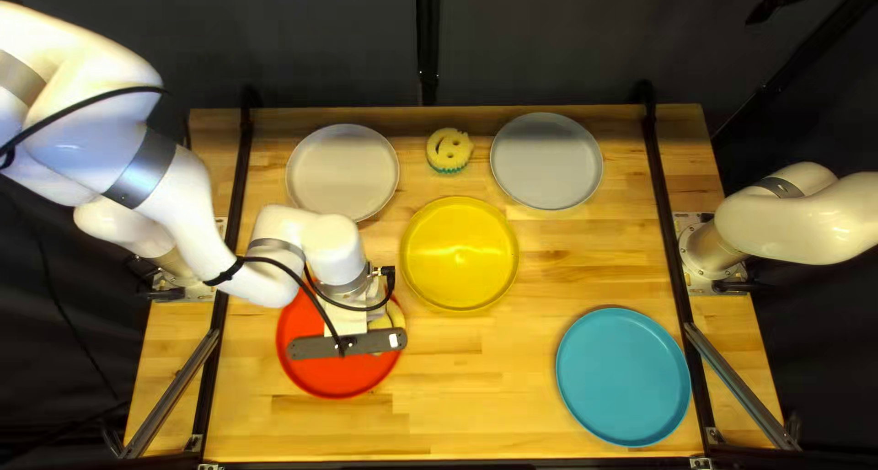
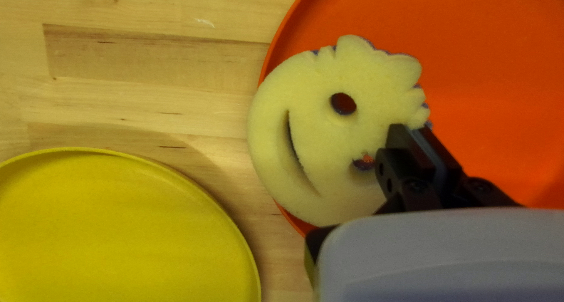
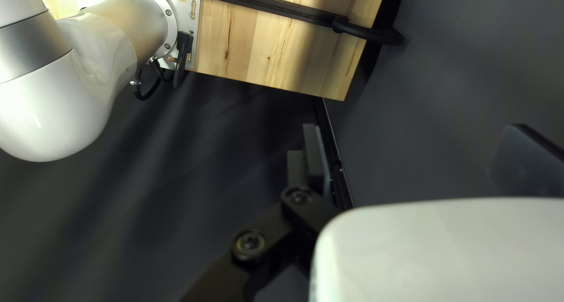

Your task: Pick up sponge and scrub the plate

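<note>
Sponge (image 2: 311,96) clamped in jaws of left gripper (image 1: 346,322), over rim of red plate (image 1: 338,379), near yellow plate (image 1: 460,253). Beyond edge of table (image 1: 476,415), right gripper (image 1: 777,2) with jaws wide apart.

The worktop (image 1: 476,388) is pale wood. Around the yellow plate (image 1: 460,253) lie others: a whitish one (image 1: 343,173) beyond it leftward, a grey one (image 1: 547,161) beyond it rightward, a smiley sponge (image 1: 449,149) straight beyond; nearer, the red plate (image 1: 337,379) left, the blue plate (image 1: 624,377) right.
</note>
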### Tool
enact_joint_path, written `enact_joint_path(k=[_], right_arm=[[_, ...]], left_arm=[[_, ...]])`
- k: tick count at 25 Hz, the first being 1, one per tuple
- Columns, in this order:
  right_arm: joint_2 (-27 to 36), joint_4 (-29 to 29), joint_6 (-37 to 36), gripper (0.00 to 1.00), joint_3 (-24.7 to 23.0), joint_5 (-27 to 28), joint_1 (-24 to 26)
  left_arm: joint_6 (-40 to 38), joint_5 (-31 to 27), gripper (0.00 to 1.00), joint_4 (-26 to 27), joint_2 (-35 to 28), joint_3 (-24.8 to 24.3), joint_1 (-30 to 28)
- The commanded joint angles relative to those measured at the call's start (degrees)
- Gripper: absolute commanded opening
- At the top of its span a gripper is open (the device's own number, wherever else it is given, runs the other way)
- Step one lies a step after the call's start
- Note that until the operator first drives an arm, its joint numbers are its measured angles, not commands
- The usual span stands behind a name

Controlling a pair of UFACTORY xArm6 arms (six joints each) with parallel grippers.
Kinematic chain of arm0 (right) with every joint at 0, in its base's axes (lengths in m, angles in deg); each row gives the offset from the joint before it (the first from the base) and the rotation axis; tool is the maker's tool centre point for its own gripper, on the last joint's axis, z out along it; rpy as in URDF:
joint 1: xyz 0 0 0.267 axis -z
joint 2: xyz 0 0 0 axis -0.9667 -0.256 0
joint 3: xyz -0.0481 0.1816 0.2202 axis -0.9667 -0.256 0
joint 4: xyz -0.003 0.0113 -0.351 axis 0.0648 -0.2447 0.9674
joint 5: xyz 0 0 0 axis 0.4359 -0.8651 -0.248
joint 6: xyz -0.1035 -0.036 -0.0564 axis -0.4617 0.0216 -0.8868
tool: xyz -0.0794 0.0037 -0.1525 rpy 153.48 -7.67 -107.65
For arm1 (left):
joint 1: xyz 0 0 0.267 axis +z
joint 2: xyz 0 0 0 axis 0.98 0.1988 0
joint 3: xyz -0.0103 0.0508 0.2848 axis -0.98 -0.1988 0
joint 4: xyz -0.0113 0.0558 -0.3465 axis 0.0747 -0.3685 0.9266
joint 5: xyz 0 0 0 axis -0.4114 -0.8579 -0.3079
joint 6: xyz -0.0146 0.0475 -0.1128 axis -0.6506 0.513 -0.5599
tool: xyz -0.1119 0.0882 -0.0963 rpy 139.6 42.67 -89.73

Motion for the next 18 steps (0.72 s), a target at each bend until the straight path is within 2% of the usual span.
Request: enact_joint_path(k=[1,5,13,16,18], right_arm=[[0.0,0.0,0.0,1.00,0.0,0.0,0.0],[0.0,0.0,0.0,1.00,0.0,0.0,0.0],[0.0,0.0,0.0,1.00,0.0,0.0,0.0],[0.0,0.0,0.0,1.00,0.0,0.0,0.0],[0.0,0.0,0.0,1.00,0.0,0.0,0.0]], left_arm=[[-2.4,-0.7,0.00,0.3,-1.7,-1.9,-1.8],[-6.2,-3.3,0.00,0.0,-4.8,-3.8,-3.5],[-7.8,-5.7,0.00,0.9,-9.8,-8.4,-3.2],[-8.1,-5.6,0.00,1.3,-9.6,-8.5,-2.9],[-6.5,-4.9,0.00,1.5,-6.5,-6.2,-1.6]])
